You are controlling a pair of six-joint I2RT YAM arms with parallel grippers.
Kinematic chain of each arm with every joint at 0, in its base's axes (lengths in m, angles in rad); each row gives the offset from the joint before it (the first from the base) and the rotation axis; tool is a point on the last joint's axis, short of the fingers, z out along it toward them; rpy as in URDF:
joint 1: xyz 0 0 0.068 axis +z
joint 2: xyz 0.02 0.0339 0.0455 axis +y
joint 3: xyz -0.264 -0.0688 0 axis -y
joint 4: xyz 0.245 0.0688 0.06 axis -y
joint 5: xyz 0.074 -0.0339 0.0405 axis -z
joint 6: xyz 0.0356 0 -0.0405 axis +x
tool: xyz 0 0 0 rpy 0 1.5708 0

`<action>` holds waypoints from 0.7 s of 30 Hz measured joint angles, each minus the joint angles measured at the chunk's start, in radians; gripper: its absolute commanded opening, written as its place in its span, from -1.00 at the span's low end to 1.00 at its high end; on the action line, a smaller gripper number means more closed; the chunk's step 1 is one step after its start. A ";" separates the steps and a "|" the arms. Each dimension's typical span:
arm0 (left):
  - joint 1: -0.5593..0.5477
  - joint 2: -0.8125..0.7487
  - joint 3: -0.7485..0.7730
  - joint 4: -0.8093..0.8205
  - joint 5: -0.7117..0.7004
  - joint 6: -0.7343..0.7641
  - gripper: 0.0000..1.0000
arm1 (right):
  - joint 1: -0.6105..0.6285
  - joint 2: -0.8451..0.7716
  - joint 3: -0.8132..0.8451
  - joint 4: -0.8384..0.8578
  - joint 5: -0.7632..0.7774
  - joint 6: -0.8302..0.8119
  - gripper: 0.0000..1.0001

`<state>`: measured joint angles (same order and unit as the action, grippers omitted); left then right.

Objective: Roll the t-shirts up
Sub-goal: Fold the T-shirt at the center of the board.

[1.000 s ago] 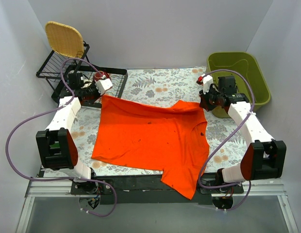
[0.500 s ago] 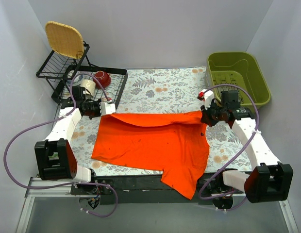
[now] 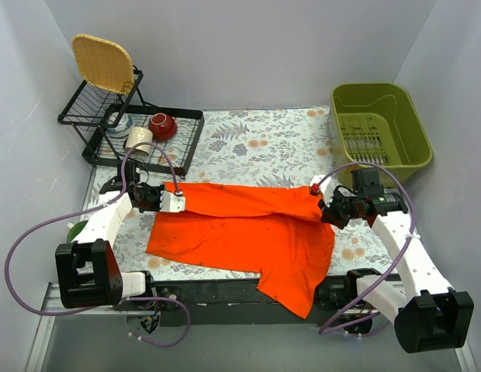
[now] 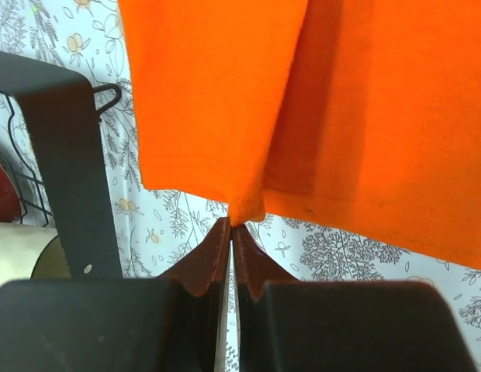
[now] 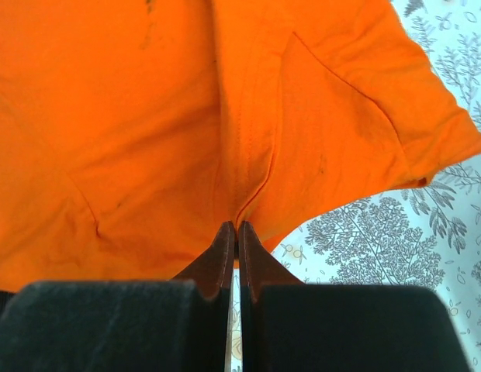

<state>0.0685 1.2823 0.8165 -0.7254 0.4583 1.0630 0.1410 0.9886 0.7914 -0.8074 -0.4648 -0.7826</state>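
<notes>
Left tool [image 3: 182, 203], right tool [image 3: 319, 203] pinching t-shirt [image 3: 240, 232]; arms low.

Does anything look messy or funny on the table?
Yes. The t-shirt lies crooked, and one end of it droops over the near edge of the table instead of lying flat.
</notes>
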 measured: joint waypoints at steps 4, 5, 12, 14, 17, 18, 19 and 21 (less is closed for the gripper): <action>0.000 -0.013 -0.027 0.012 -0.030 0.045 -1.00 | 0.012 -0.014 -0.017 -0.054 -0.020 -0.111 -0.97; 0.000 -0.021 -0.038 0.020 -0.038 0.058 -1.00 | 0.017 -0.014 -0.021 -0.068 -0.025 -0.139 -0.97; 0.010 -0.035 -0.085 0.079 -0.077 0.140 -1.00 | 0.075 0.011 -0.036 -0.117 -0.051 -0.254 -0.97; 0.014 -0.035 -0.085 0.100 -0.076 0.154 -1.00 | 0.099 0.041 -0.034 -0.118 -0.060 -0.261 -0.97; 0.014 -0.033 -0.080 0.129 -0.065 0.180 -1.00 | 0.121 0.078 -0.024 -0.119 -0.066 -0.262 -0.97; 0.014 -0.029 -0.071 0.132 -0.060 0.192 -1.00 | 0.125 0.088 -0.019 -0.119 -0.067 -0.263 -0.97; 0.015 -0.023 -0.062 0.134 -0.055 0.202 -1.00 | 0.129 0.095 -0.014 -0.119 -0.068 -0.264 -0.97; 0.015 -0.004 -0.027 0.131 -0.047 0.228 -1.00 | 0.136 0.108 -0.008 -0.118 -0.070 -0.267 -0.97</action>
<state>0.0834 1.2785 0.7891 -0.5945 0.4110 1.2911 0.2768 1.0962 0.7837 -0.9257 -0.5346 -1.0492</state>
